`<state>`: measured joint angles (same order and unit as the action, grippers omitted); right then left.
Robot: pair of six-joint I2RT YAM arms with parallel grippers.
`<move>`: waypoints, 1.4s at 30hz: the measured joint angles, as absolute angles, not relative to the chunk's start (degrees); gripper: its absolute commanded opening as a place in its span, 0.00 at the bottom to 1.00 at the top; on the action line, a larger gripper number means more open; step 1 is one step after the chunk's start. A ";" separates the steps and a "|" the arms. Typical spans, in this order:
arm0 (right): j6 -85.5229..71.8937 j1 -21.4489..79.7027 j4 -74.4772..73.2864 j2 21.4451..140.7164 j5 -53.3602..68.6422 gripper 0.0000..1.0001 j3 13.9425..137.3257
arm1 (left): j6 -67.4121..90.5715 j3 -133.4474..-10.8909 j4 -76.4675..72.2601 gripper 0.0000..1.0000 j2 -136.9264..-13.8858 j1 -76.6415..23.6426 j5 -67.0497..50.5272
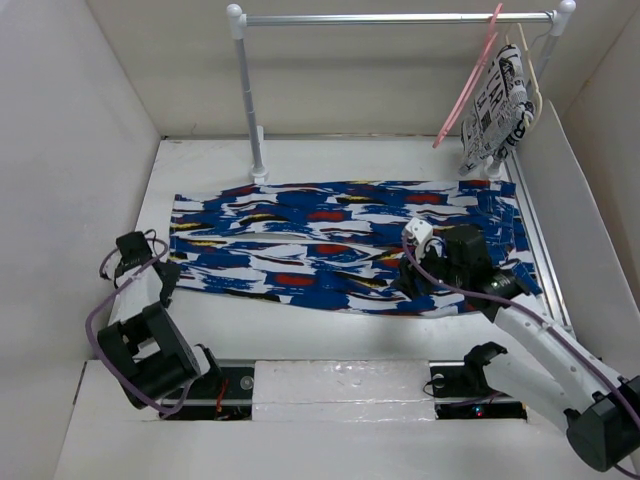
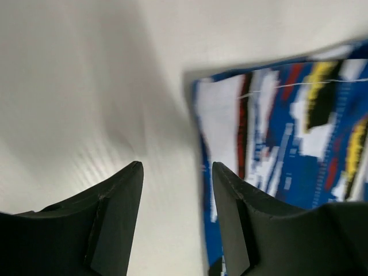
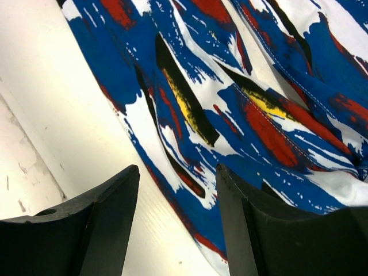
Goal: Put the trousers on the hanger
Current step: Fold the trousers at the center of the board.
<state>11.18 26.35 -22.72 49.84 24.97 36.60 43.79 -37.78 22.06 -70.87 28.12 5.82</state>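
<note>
The trousers (image 1: 340, 245) are seen from above spread flat across the table (image 1: 300, 165), running left to right. Only this view shows the rail (image 1: 400, 18) at the far edge. The pink hanger (image 1: 468, 85) is hung near its right end, well apart from the trousers. Just right of it, a cream hanger (image 1: 530, 60) carries a white garment with black print (image 1: 497, 105).

In the blurred left wrist view, the left claw (image 2: 177, 167) is held open and empty over bare table. The left end of the trousers lies just right of it.

The right wrist view gives sharp stitching and brushstroke detail. The right claw (image 3: 177, 169) is also parted and empty, poised above the near edge of the cloth, with one finger (image 3: 109, 218) over bare table.
</note>
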 measured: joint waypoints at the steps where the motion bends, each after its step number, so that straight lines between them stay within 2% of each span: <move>1: 11.55 26.30 -23.46 49.25 24.99 0.61 36.60 | 43.83 -36.56 22.63 0.48 -71.31 29.23 5.32; 9: 12.93 25.58 -27.05 45.32 25.06 0.61 36.60 | 44.21 -36.10 19.31 0.50 -74.91 30.37 5.08; 14: 13.34 24.34 -30.06 44.66 24.05 0.62 36.60 | 44.69 -38.17 14.41 0.42 -78.91 30.39 4.71; 15: 13.32 23.81 -30.57 44.25 23.73 0.62 36.62 | 44.69 -38.41 13.80 0.35 -79.40 30.44 4.64; 16: 13.32 23.20 -31.14 43.75 23.31 0.62 36.64 | 44.69 -38.44 12.78 0.14 -79.70 30.46 4.54; 18: 13.04 21.76 -31.86 42.87 22.68 0.62 36.86 | 44.38 -38.35 11.66 0.00 -80.68 30.50 4.23; 26: 11.00 10.63 -35.75 43.13 19.59 0.67 39.83 | 42.22 -39.88 13.67 0.00 -79.26 30.30 2.04; 34: 7.29 -3.64 -41.30 50.61 12.95 0.57 40.05 | 42.33 -43.64 15.42 0.00 -59.05 25.10 -2.79; 42: 4.73 -28.03 -45.04 64.99 5.50 0.54 44.66 | 44.71 -38.54 13.89 0.00 -51.57 24.43 -9.89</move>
<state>4.73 -28.03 -45.04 64.99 5.50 44.66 44.71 -38.54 13.89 -51.57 24.43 -9.89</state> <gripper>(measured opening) 0.546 0.007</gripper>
